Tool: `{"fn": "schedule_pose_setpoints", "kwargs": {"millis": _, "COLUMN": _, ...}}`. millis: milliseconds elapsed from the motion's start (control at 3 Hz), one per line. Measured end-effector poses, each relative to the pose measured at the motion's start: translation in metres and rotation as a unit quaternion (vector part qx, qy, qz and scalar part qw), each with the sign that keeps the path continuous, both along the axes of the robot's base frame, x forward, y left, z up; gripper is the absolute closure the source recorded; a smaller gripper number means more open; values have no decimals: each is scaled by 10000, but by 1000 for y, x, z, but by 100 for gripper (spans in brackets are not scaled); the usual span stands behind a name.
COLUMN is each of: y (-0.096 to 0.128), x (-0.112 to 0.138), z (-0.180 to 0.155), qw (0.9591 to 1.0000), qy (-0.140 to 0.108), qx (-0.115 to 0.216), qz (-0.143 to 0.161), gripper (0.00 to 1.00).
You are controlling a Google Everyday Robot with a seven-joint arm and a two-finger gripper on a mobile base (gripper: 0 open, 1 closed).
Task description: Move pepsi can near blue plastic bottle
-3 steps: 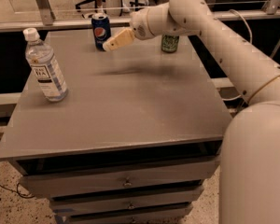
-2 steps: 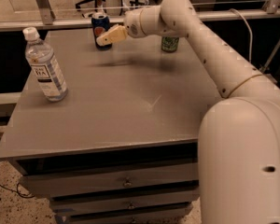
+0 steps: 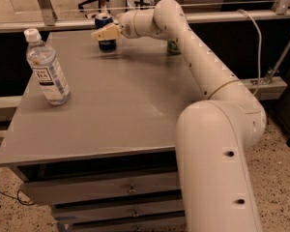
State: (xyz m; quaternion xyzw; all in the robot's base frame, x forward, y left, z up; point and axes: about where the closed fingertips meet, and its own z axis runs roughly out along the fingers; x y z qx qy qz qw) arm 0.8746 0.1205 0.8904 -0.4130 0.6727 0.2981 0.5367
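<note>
The pepsi can (image 3: 106, 44), dark blue with a silver top, stands at the far edge of the grey table (image 3: 121, 110), left of centre. My gripper (image 3: 105, 33) has reached in from the right and is at the can, its tan tip crossing the front of the can's upper half. The blue plastic bottle (image 3: 47, 68), clear with a white cap and a white-and-blue label, stands upright near the table's left edge, well in front of and to the left of the can.
A green can (image 3: 173, 48) stands at the far edge, mostly hidden behind my arm (image 3: 203, 66). A railing (image 3: 63, 24) runs behind the table. Drawers (image 3: 130, 190) sit under the table top. My arm's base fills the right foreground.
My gripper has moved left along the far edge and now sits at the pepsi can. The can and the bottle stand where they were.
</note>
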Motion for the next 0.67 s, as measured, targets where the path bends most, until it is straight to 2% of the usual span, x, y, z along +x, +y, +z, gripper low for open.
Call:
{"fn": "schedule_pose_setpoints", "kwargs": {"millis": 333, "y": -2, "x": 1, "z": 3, "qw": 9999, "qy": -9, "qx": 123, "qz": 6, "gripper": 41}}
{"fn": "schedule_pose_setpoints", "kwargs": {"millis": 667, "y": -15, "x": -19, "z": 13, "qw": 9997, "qy": -50, "qx": 162, "qz": 161, "gripper": 65}}
